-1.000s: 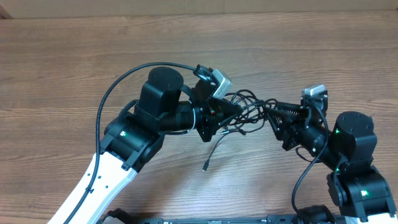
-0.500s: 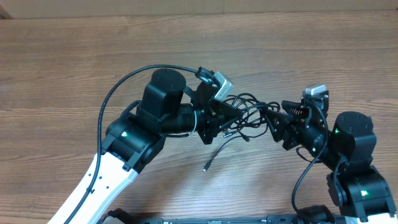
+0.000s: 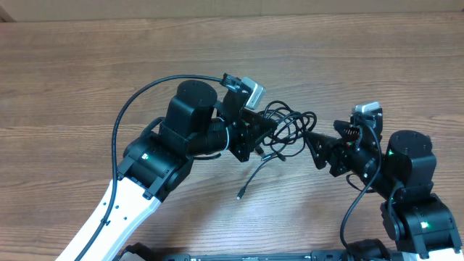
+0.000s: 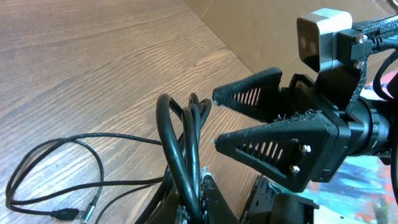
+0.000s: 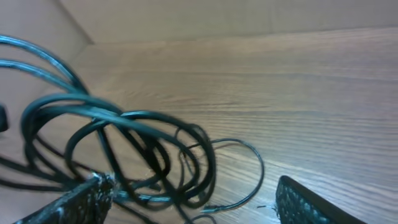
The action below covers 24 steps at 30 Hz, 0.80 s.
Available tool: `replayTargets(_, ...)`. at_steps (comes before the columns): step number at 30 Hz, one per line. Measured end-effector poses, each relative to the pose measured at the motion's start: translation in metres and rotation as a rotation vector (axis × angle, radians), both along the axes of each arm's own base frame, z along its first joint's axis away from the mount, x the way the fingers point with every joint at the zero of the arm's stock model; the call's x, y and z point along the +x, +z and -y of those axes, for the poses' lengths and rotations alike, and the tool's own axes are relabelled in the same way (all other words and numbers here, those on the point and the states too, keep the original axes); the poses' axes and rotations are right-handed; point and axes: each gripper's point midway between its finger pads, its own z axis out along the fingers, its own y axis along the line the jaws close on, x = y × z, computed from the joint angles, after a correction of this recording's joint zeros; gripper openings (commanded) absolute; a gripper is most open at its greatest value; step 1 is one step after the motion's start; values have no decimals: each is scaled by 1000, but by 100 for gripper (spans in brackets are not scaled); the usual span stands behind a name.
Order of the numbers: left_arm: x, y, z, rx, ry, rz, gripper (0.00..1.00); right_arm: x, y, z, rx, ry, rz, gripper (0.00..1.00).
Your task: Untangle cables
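The cables [image 3: 288, 125] are a bunch of thin black loops between the two arms at mid-table. My left gripper [image 3: 265, 135] is shut on the bunch, and in the left wrist view several strands [image 4: 185, 140] rise from between its fingers [image 4: 200, 198]. One loose cord trails to a small plug [image 3: 239, 194] on the wood. My right gripper [image 3: 313, 148] stands open just right of the bunch, and from the left wrist its two black fingers [image 4: 214, 119] are spread and hold nothing. From the right wrist the loops [image 5: 146, 146] hang ahead of its open gripper [image 5: 193, 208].
The left arm's thick black cable [image 3: 145, 94] arcs over the table to its wrist camera [image 3: 254, 90]. A cardboard wall [image 5: 236, 18] stands beyond the wooden table [image 3: 348, 58]. Another plug end [image 4: 62, 213] lies on the wood.
My right gripper has opened and let go of the cables. The left gripper has held the bunch in place.
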Motion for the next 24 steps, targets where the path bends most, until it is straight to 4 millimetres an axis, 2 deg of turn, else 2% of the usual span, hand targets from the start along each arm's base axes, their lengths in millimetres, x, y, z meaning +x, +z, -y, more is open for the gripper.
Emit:
replayTargets(10, -11, 1, 8, -21, -37, -39, 4, 10, 7, 8, -19, -52, 47, 86)
replayTargets(18, -16, 4, 13, -31, -55, -37, 4, 25, -13, 14, -55, -93, -22, 80)
replayTargets(24, -17, 6, 14, -46, -60, -44, 4, 31, -15, 14, -60, -103, -19, 80)
